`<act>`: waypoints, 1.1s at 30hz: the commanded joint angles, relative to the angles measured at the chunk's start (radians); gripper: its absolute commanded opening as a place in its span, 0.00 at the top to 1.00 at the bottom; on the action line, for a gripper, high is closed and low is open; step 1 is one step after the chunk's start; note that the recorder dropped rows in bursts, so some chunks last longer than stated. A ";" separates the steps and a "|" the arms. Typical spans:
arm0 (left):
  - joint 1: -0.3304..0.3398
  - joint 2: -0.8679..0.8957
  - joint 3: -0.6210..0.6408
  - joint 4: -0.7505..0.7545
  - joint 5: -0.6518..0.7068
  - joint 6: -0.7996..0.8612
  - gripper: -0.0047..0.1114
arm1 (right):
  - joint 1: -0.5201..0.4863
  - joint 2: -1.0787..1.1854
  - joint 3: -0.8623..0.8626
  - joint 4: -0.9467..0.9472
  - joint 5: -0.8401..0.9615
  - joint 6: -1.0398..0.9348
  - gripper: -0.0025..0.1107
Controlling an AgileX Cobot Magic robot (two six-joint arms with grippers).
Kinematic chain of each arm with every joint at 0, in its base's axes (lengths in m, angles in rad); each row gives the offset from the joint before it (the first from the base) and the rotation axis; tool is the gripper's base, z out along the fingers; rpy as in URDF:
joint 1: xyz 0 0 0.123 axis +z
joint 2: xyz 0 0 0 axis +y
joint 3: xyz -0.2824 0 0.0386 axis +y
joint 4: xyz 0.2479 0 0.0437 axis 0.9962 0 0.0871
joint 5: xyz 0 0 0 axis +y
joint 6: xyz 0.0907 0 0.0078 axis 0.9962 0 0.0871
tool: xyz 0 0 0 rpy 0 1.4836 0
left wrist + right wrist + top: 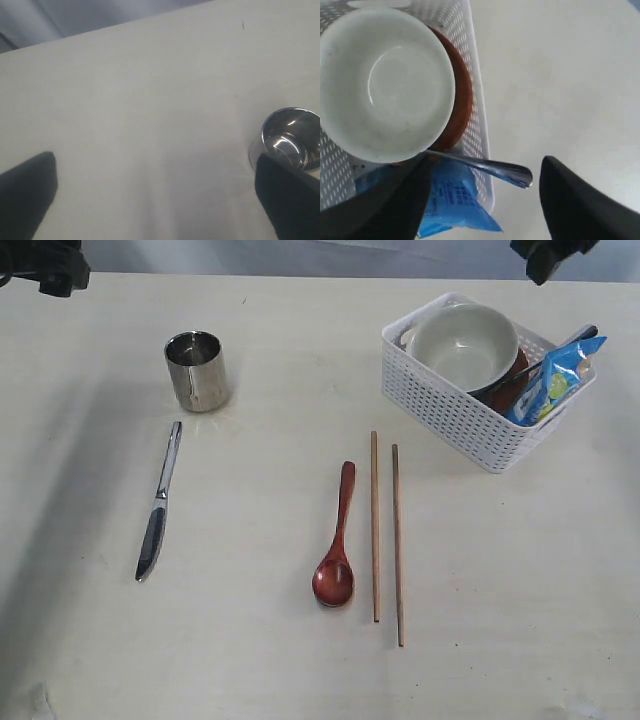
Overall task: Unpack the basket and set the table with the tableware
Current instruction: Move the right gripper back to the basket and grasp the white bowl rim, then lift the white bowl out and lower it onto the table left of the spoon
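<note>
Unpacking looked about half done: cup, knife, spoon and chopsticks lay on the table, while bowl, plate and fork sat in the basket. The right gripper hung over the fork's handle, jaws partly open and empty; the next move probably called for closing on it. The left gripper, fully open, held nothing near the cup.

White lattice basket, cream bowl, brown plate, blue packet, red-brown spoon, silver cup, beige table
</note>
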 commanded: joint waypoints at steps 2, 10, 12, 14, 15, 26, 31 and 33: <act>0.003 -0.006 0.007 -0.015 -0.006 0.003 0.05 | -0.051 0.043 0.067 0.100 -0.131 0.095 0.45; 0.003 -0.006 0.007 -0.025 -0.009 0.003 0.05 | -0.042 0.132 0.083 0.148 -0.176 0.095 0.45; 0.003 -0.006 0.007 -0.025 -0.009 0.003 0.05 | -0.039 0.152 0.083 0.151 -0.190 0.095 0.45; 0.003 -0.006 0.007 -0.025 -0.009 0.003 0.05 | -0.039 0.167 0.083 0.151 -0.192 0.095 0.45; 0.003 -0.006 0.007 -0.025 -0.009 0.003 0.05 | -0.039 0.173 0.083 0.151 -0.195 0.095 0.45; 0.003 -0.006 0.007 -0.025 -0.018 0.003 0.05 | -0.033 0.183 0.083 0.201 -0.213 0.095 0.94; 0.003 -0.006 0.007 -0.025 -0.018 0.003 0.05 | -0.033 0.178 0.060 0.202 -0.204 0.095 0.98; 0.003 -0.006 0.007 -0.025 -0.018 0.003 0.05 | -0.033 0.165 0.034 0.202 -0.175 0.095 0.98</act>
